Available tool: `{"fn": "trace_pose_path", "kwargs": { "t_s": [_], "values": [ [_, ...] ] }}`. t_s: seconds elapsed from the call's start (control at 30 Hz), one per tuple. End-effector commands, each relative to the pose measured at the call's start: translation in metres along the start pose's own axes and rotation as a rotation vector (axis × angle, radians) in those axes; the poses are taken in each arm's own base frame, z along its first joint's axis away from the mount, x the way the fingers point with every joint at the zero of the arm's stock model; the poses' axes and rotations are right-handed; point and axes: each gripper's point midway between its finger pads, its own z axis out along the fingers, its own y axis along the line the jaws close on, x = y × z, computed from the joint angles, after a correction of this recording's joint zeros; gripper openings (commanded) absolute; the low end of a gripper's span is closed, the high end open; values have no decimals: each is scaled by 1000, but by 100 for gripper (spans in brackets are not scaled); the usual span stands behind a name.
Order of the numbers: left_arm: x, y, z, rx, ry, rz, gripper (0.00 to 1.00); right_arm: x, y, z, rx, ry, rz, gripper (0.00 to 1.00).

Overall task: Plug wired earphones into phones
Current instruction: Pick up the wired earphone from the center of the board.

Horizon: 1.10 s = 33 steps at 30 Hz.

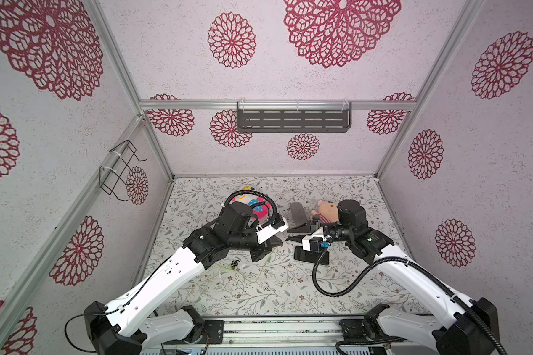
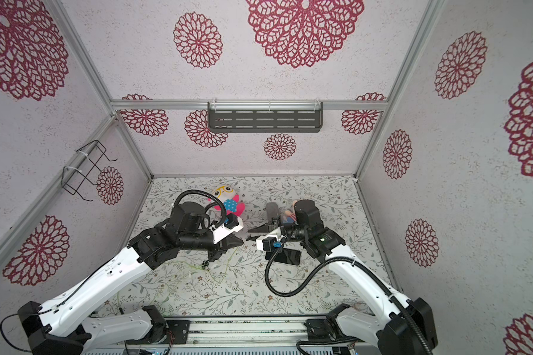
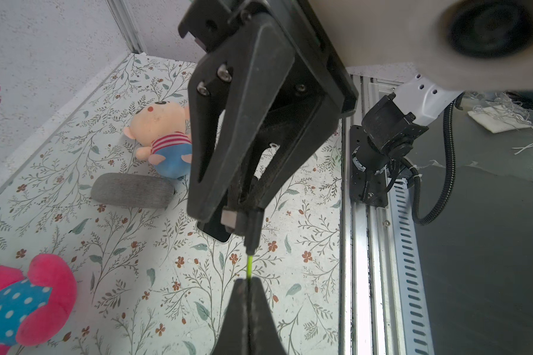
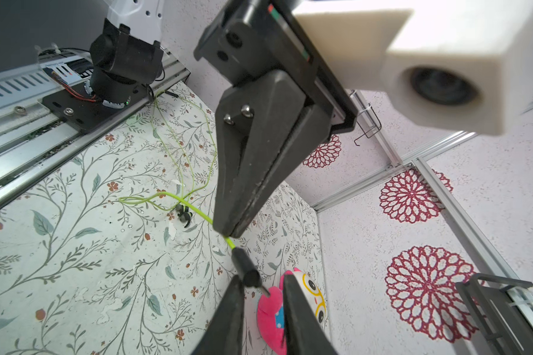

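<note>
The left gripper is clamped on the cable of the wired earphones, which trails left of the phone, itself partly hidden under the right wrist. The right gripper has its jaws narrow around the plug; whether they actually pinch it cannot be told.

black phone on floral table, earphones nearby
</note>
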Motion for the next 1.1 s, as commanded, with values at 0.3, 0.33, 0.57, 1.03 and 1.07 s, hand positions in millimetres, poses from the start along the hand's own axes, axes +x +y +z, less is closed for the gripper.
{"fn": "trace_pose_path", "kwargs": {
  "t_s": [0.3,0.33,0.57,1.03,1.07],
  "values": [
    [2,7,-1,-60,34,47,0,-9,3,1,-33,-20,-9,8],
    [3,8,-1,-67,38,47,0,-9,3,1,-34,-20,-9,8],
    [0,18,-3,-145,36,72,1,-2,3,2,-35,10,48,0],
    [-20,8,-15,-286,-205,334,40,29,27,4,40,118,418,0],
    [-18,7,-12,-273,-197,342,40,28,29,4,40,115,409,0]
  ]
}}
